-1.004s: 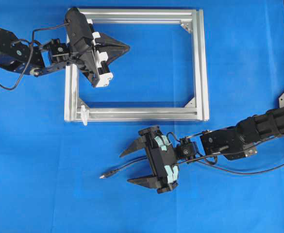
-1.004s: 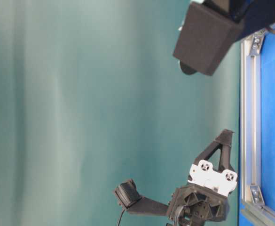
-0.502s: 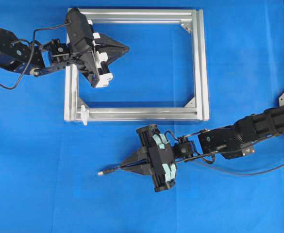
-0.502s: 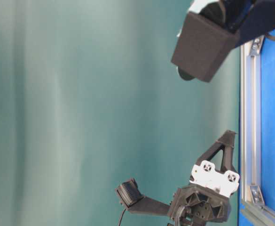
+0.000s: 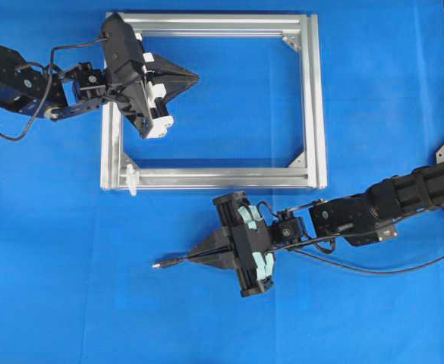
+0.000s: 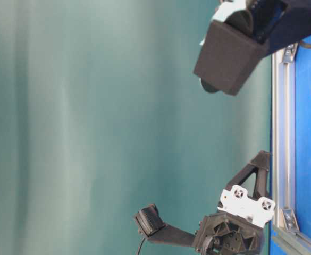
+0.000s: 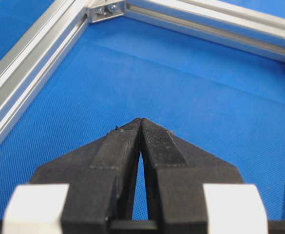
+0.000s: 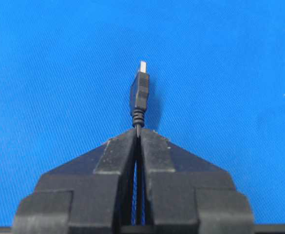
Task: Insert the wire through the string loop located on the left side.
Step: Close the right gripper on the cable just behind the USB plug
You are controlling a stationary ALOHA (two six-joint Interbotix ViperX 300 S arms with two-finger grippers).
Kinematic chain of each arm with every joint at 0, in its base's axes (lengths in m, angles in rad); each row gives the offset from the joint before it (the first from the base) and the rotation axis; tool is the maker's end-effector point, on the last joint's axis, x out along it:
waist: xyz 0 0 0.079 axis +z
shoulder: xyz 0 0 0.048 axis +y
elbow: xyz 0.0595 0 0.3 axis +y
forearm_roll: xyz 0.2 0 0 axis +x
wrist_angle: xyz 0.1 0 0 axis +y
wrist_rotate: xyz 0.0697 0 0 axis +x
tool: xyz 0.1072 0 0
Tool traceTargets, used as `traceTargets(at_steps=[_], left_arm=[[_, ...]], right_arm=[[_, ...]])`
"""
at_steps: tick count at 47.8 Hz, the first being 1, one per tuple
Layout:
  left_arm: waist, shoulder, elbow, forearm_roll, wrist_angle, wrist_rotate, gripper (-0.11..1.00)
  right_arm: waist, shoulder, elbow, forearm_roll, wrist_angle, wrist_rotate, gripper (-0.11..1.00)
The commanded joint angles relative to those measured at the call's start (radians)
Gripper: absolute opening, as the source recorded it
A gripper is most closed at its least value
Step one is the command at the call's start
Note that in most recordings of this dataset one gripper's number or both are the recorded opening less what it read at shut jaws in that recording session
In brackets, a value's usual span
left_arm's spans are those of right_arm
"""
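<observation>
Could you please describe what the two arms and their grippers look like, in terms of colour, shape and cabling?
Both arms are black, boxy and jointed, with thin black cables looping along the links. Each gripper has two black, wedge-shaped fingers tapering to a point. The left gripper carries white plastic blocks behind its fingers; the right gripper shows pale mint-green pads on its body instead.

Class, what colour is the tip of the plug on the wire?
Silvery metal, on a black plug body; the wire shows best in the right wrist view.

Right black gripper (image 5: 193, 256) clamped on thin black wire (image 5: 174, 262), silvery plug tip pointing left. Left black gripper (image 5: 193, 76) pinched together inside silver aluminium frame (image 5: 311, 98). Tiny white string loop (image 5: 133, 180) at near-left corner.
</observation>
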Motion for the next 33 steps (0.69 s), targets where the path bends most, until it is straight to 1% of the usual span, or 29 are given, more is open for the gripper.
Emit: traceTargets(at_steps=[1, 15, 23, 33], left_arm=[[-0.002, -0.037, -0.008, 0.002, -0.005, 0.0, 0.0], [-0.002, -0.038, -0.008, 0.002, -0.005, 0.0, 0.0], [-0.003, -0.037, -0.006, 0.002, -0.005, 0.0, 0.0], [-0.005, -0.038, -0.006, 0.002, -0.005, -0.002, 0.0]], right_arm=[[0.0, -0.081, 0.002, 0.0, 0.025, 0.0, 0.0], [0.0, -0.261, 0.041, 0.0, 0.175, -0.011, 0.0], [-0.002, -0.311, 0.069, 0.0, 0.195, -0.014, 0.0], [0.0, -0.311, 0.069, 0.002, 0.195, -0.014, 0.0]])
